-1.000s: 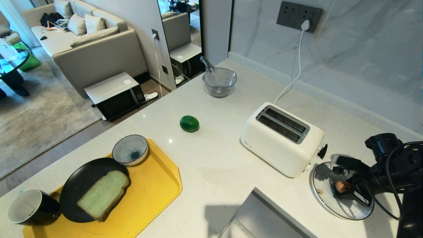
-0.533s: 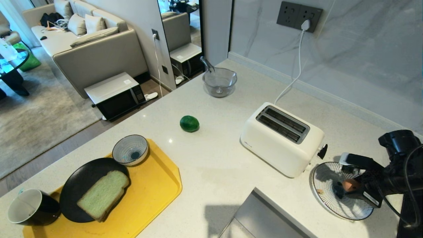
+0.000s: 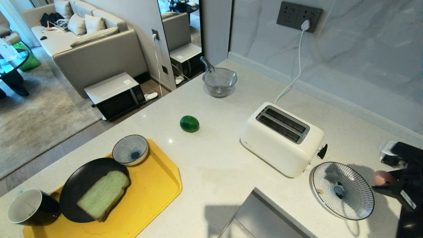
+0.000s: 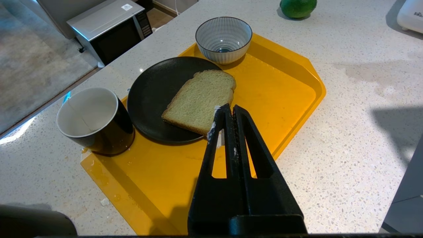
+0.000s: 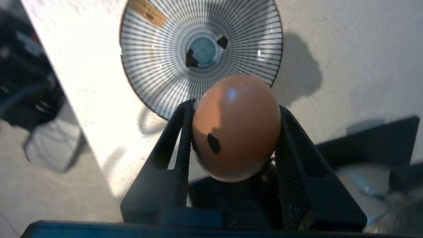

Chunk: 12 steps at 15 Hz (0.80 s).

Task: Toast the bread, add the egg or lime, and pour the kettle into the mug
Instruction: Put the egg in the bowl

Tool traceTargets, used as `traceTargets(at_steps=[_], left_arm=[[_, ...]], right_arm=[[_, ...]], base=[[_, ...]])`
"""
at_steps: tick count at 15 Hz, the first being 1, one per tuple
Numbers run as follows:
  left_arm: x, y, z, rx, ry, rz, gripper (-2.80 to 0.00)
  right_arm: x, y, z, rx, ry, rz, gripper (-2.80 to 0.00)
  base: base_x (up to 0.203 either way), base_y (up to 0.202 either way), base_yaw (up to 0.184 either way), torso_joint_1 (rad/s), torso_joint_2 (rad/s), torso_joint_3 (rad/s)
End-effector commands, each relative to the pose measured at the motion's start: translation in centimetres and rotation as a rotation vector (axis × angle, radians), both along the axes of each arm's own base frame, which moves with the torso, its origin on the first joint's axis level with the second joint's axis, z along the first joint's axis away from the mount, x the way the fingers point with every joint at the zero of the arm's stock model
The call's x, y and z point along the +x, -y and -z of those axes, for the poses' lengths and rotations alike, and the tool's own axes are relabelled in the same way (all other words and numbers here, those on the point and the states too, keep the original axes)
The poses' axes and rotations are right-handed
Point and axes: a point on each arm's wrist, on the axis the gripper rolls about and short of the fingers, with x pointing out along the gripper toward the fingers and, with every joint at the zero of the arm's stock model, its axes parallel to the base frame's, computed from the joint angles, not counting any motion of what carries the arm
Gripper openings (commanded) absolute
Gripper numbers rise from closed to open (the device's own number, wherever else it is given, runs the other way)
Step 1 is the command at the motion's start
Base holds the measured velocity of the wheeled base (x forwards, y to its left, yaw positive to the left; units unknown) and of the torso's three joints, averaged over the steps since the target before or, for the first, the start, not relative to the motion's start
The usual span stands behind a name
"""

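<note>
Right wrist view: brown egg [image 5: 236, 127], light, smooth-shelled and likely fragile, clamped across its middle between the right gripper [image 5: 231, 132] fingers [image 5: 183, 138], near the striped plate [image 5: 165, 76]; left gripper [image 4: 228, 114] fingers together.

A white toaster [image 3: 282, 138] is standing on the counter [image 3: 214, 158], plugged in the wall socket [image 3: 299, 15]. A striped plate [image 3: 343, 190] is lying just beside it. A yellow tray [image 3: 155, 188] is carrying a black plate [image 3: 79, 181] and a striped bowl [image 3: 130, 149]. A glass bowl [image 3: 219, 81] is standing far behind.
</note>
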Motion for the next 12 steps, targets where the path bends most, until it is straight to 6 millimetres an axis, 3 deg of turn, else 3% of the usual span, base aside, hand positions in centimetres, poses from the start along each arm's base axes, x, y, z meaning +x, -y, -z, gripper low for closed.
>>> traceTargets(at_steps=[1,7,12], left_arm=[[0.1,0.0,0.5,0.0,-0.014,0.0,-2.8],[0.1,0.0,0.5,0.0,-0.014,0.0,-2.8],[0.1,0.0,0.5,0.0,-0.014,0.0,-2.8]], right_arm=[[-3.8,-1.0,-3.4,0.054,0.157,0.08,-2.8],[-9.1,-2.9,-5.9,0.217,0.352,0.173,-2.8],[-10.8,-3.3,-5.8,0.261,0.394,0.207,-2.8]], base=[[0.0,0.0,0.0,0.0,0.0,0.0],[0.0,0.0,0.0,0.0,0.0,0.0],[0.0,0.0,0.0,0.0,0.0,0.0]])
